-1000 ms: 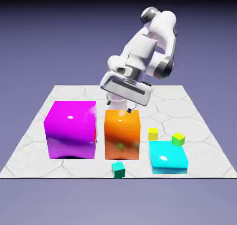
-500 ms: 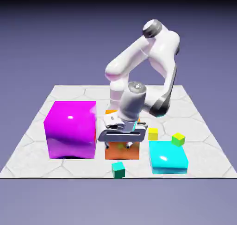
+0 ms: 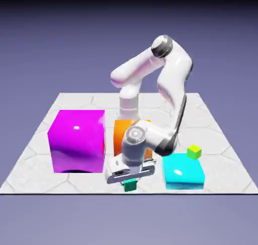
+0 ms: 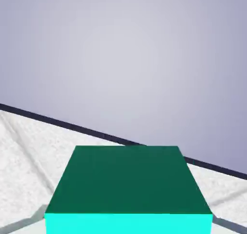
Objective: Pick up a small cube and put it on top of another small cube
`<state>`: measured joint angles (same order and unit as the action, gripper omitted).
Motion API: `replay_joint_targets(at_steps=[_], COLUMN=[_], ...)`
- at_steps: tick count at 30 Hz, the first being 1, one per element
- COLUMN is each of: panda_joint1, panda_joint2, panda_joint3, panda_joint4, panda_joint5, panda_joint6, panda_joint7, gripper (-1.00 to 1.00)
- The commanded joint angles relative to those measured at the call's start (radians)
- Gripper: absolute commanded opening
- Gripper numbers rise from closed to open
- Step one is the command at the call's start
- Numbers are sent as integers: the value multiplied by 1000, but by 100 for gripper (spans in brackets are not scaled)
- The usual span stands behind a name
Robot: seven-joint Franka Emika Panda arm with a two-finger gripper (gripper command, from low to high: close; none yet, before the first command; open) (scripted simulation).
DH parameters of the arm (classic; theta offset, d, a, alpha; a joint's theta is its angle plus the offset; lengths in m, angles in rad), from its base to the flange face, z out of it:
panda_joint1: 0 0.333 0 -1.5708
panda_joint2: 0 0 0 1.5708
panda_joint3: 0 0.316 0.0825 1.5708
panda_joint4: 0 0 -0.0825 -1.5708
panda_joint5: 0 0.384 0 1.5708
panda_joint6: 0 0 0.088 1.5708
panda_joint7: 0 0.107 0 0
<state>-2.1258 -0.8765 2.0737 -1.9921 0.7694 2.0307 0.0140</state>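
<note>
The tiny teal-green cube point(image 3: 131, 187) sits on the table near its front edge, in front of the orange block. My gripper point(image 3: 130, 181) has come straight down on it, with the hand's bar just above the cube. In the hand view the teal-green cube point(image 4: 129, 189) fills the bottom middle and a grey fingertip shows on each side of it. The jaws are shut on it, and it still rests on the table. The tiny yellow cube is hidden behind my arm in the exterior view.
A big magenta block point(image 3: 78, 140) stands at the exterior view's left, with a big orange block point(image 3: 120, 133) just behind my hand. A flat cyan block point(image 3: 183, 171) lies right of the hand, and a tiny lime cube point(image 3: 194, 151) sits on top of it.
The arm swung from above the orange block forward and down to the teal-green cube. The jaws went from open to shut around the cube.
</note>
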Motion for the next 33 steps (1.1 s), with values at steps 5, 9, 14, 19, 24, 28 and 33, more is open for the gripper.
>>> replay_joint_targets(at_steps=[5,9,14,19,24,28,33], panda_joint1=[145,290,471,652,834,978,1160], panda_joint2=[34,68,110,152,195,228,271], panda_joint3=[-87,-173,-282,-390,-498,-585,-694], panda_joint4=[-57,-115,-186,-258,-329,-387,-458], panda_joint5=[-52,-102,-164,-225,-287,-337,-399], panda_joint6=[30,59,95,132,168,197,234], panda_joint7=[-12,-26,-43,-60,-76,-90,-107], gripper=[-100,-100,-100,-100,-100,-100,-100])
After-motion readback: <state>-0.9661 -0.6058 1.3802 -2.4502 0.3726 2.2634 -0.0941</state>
